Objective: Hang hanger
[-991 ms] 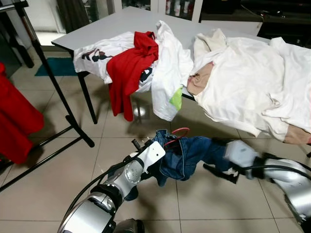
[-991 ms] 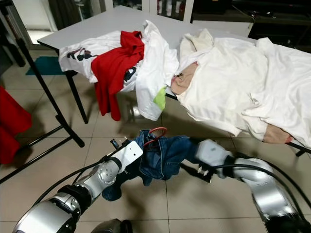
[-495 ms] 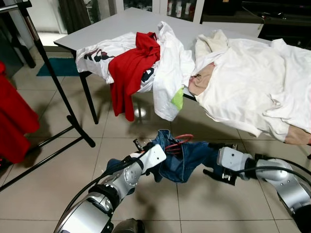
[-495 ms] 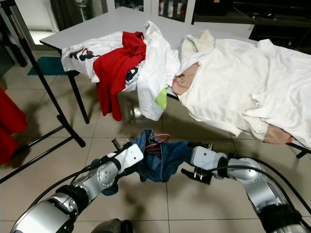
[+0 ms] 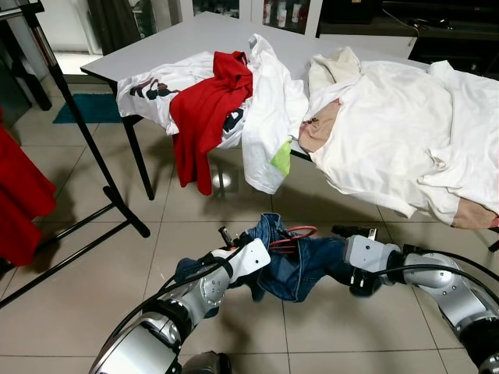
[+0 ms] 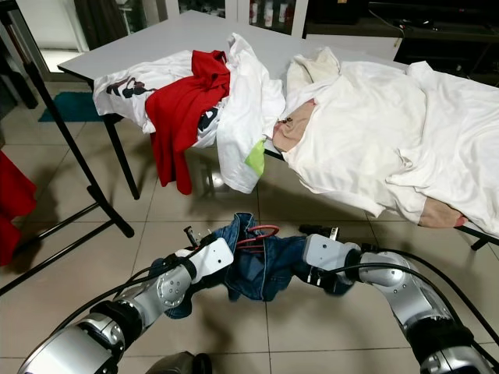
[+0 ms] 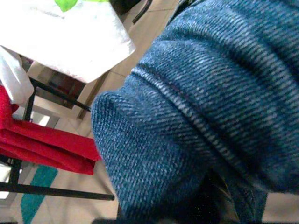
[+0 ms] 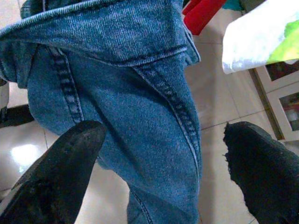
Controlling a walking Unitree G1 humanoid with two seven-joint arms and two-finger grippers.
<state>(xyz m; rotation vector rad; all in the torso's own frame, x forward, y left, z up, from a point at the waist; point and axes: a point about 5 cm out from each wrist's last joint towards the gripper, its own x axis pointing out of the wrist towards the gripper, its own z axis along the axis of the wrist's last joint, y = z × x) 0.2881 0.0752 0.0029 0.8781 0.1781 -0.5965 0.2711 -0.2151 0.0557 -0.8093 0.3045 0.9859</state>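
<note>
Spreading wide, the right gripper (image 8: 163, 172) jaws face the bunched blue denim garment (image 5: 300, 257) on its red wire hanger (image 5: 296, 232); the left gripper (image 5: 234, 243) supports it, jaws hidden. The black clothes rack (image 5: 93, 160) stands far left.

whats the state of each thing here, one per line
jeans: bunched, held up off the floor between both arms
red hanger: tucked into the jeans
left claw: hidden in denim, cannot tell
right claw: open, fingers either side of the jeans
clothes pile: heaped, draping off the table
rack: standing
</note>
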